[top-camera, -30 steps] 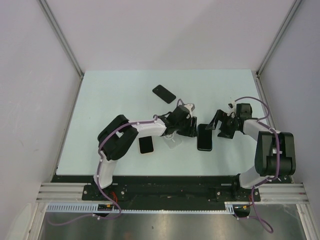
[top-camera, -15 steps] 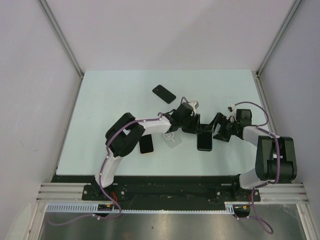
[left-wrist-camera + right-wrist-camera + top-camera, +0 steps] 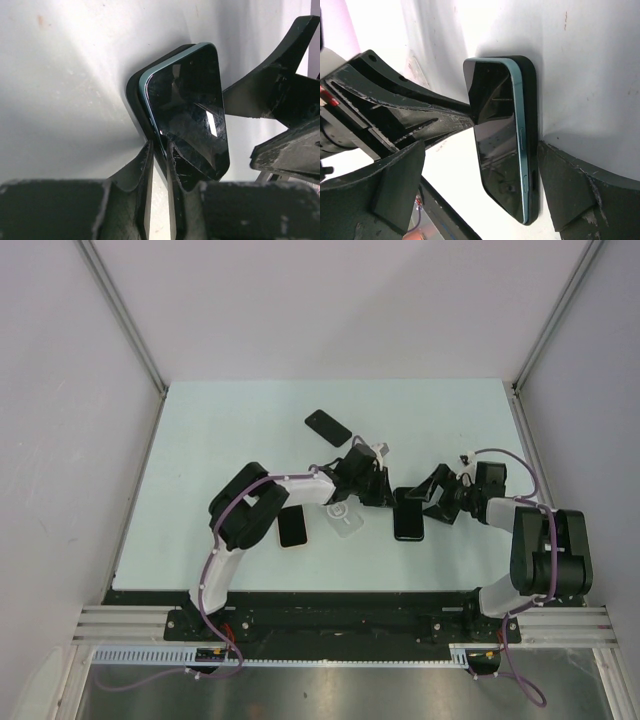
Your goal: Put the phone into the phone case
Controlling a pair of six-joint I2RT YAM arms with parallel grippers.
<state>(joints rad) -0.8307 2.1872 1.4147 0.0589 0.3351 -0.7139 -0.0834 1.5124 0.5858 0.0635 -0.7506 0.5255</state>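
Here the phone [image 3: 187, 115] lies tilted on the black phone case [image 3: 132, 92] on the table [image 3: 230, 430]. Its teal edge rides above the case's rim, so it is not yet seated. The left hand [image 3: 160, 165] is nearly pressed together, pinching that long edge. The right hand [image 3: 480, 170] is spread wide, one finger at the right edge of phone and case, the other above the phone. Best, I judge, to brace the case and press the raised edge down evenly, so nothing skids.

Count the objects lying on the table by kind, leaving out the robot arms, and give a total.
Teal-edged phone: 1
Black case under it: 1
Clear case: 1
Loose black slabs, phone or case unclear: 2
Total: 5
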